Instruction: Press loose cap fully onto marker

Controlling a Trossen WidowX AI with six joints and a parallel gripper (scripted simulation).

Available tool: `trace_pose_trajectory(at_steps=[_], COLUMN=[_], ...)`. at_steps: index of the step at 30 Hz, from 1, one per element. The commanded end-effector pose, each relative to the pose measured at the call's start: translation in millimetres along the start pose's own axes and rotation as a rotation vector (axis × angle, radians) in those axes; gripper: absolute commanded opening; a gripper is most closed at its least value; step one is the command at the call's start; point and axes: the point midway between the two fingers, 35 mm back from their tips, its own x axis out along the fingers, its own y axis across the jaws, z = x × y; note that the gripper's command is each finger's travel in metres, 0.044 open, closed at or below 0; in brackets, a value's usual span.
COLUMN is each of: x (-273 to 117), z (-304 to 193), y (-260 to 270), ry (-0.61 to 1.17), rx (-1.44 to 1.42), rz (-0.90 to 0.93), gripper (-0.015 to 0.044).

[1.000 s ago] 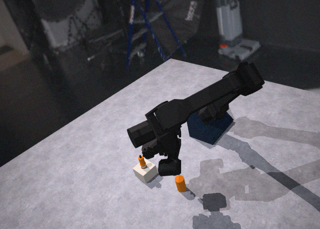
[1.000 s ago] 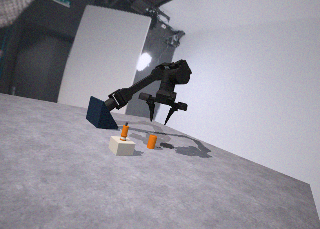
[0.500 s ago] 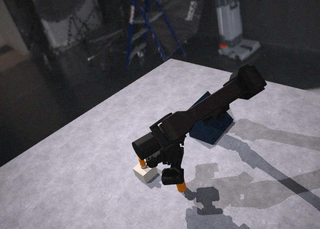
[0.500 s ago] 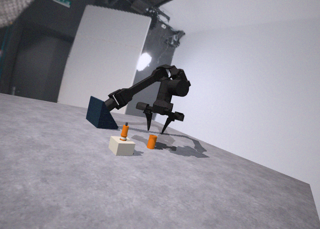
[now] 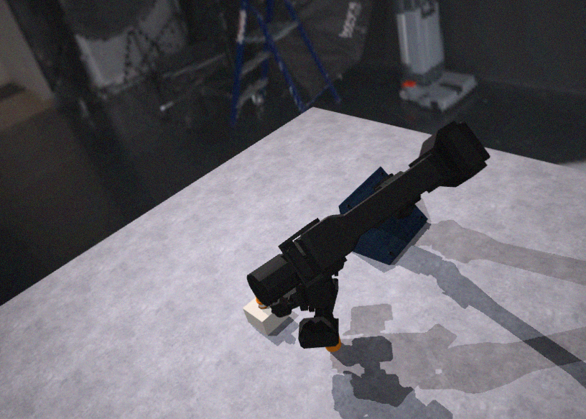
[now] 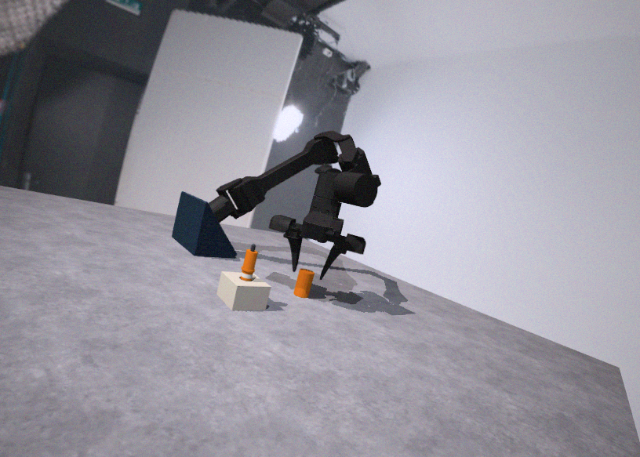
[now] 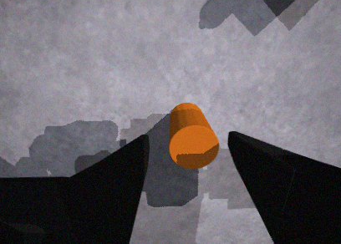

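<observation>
Open gripper [image 6: 310,275] poised over the cap [image 6: 303,282]

Fingers spread partway, empty, flanking without touching. Cap upright on the table [image 6: 154,369], just beside the holder block [image 6: 242,290] with the marker [image 6: 249,264] standing in it.
</observation>
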Motion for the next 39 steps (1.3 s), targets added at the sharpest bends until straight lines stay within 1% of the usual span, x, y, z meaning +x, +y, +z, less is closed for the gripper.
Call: trace_pose_trajectory(at_steps=[1,16,20,29,32,33,39], x=[8.1,29.1,29.2,29.2,25.3,22.6,6.2], z=[-0.8,-2.7,-2.6,-2.7,-2.2,-1.9,-0.6], y=[-1.7,-2.4,-2.6,-1.9,-1.7,-1.6,-1.3], ry=[0.006,0.009,0.008,0.008,0.008,0.007,0.005], rx=[0.008,0.008,0.008,0.008,0.008,0.008,0.008], rz=[0.001,0.003,0.002,0.002,0.002,0.002,0.001], gripper=[0.0256,0.0256,0.0151,0.0091,0.0013,0.0000,0.0000])
